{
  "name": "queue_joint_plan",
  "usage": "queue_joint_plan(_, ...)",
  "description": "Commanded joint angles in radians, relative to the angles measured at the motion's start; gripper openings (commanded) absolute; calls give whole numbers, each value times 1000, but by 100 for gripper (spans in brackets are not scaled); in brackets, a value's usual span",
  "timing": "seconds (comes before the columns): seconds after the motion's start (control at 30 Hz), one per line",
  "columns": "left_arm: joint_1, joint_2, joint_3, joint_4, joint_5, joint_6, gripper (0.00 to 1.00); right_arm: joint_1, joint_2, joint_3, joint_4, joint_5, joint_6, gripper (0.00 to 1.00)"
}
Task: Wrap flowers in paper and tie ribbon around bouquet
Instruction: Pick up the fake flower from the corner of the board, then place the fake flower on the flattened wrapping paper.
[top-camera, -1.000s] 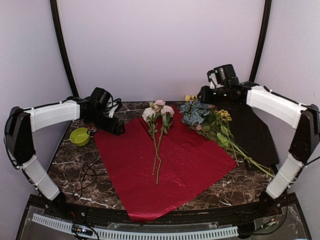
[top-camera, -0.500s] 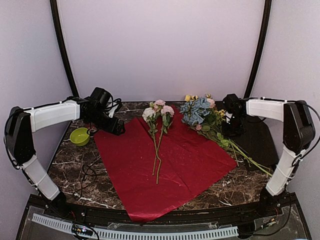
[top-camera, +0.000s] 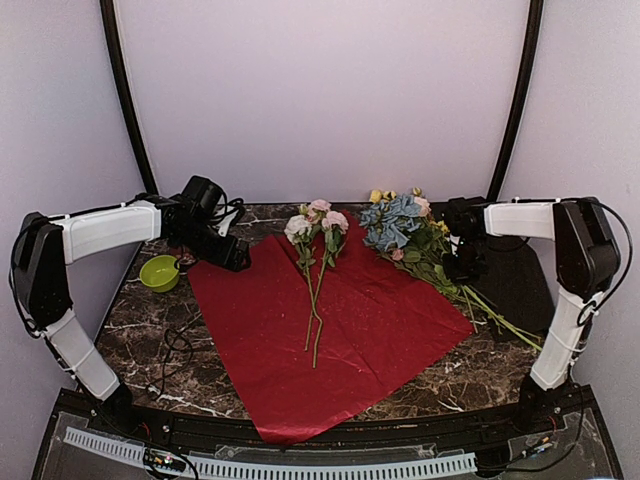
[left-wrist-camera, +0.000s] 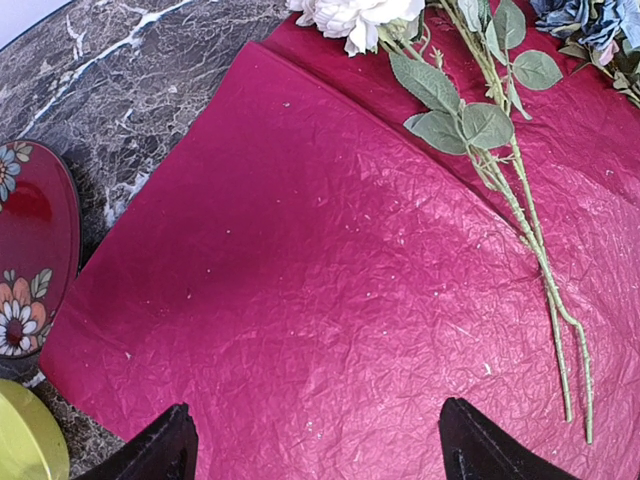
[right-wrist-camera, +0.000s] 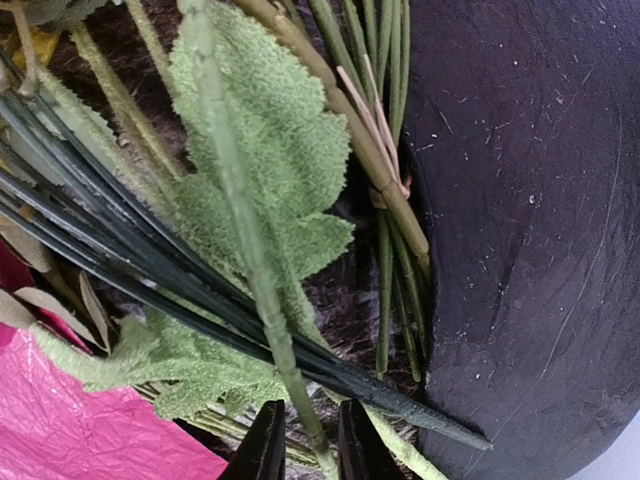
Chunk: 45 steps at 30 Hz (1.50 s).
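Note:
The paper (top-camera: 330, 330) lies spread flat, its red face up, also filling the left wrist view (left-wrist-camera: 300, 260). Pink and white roses (top-camera: 318, 222) rest on it, stems (left-wrist-camera: 530, 230) toward me. The blue hydrangea (top-camera: 392, 222) lies right of the paper among yellow-blossomed stems. My right gripper (top-camera: 465, 265) is down on that bunch's stems; its jaws (right-wrist-camera: 310, 450) stand narrow, a pale green stem (right-wrist-camera: 240, 220) between them with thin gaps either side. My left gripper (top-camera: 235, 255) hovers open (left-wrist-camera: 315, 450) over the paper's left corner. A thin dark ribbon (top-camera: 175, 350) loops on the table at left.
A flat dark sheet (top-camera: 510, 270) lies under the stem ends at right, seen also by the right wrist (right-wrist-camera: 540, 200). A green bowl (top-camera: 160, 272) and a red flowered tin (left-wrist-camera: 30, 250) sit beside the left gripper. The table's edge curves near the arm bases.
The right arm swung from above the hydrangea down to the stems at right, and its jaws narrowed round one stem. The left arm stayed still.

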<state>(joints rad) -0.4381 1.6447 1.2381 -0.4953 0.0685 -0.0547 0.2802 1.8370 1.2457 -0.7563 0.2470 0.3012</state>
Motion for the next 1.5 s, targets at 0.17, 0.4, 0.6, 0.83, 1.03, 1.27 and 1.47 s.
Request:
queue_joint_plan(0.17, 4, 5, -2, -16, 8, 15, 86, -7, 31, 8, -2, 47, -42, 7)
queue_joint_plan(0.4, 3, 3, -3, -16, 6, 16, 86, -7, -19, 42, -54, 158, -61, 0)
queue_joint_plan(0.6, 3, 4, -3, -14, 8, 16, 86, -6, -154, 57, -46, 260, -59, 0)
queue_joint_plan(0.83, 3, 3, -3, -15, 8, 16, 86, -6, -321, 37, 56, 344, -25, 0)
queue_joint_plan(1.03, 3, 1, -2, -12, 9, 16, 86, 3, -482, -25, 274, -40, 15, 0)
queue_joint_plan(1.27, 3, 4, -2, -11, 10, 13, 86, 306, -399, -24, 584, -373, 256, 0)
queue_joint_plan(1.47, 4, -2, -4, -13, 6, 14, 86, 480, -125, 17, 810, -466, 479, 0)
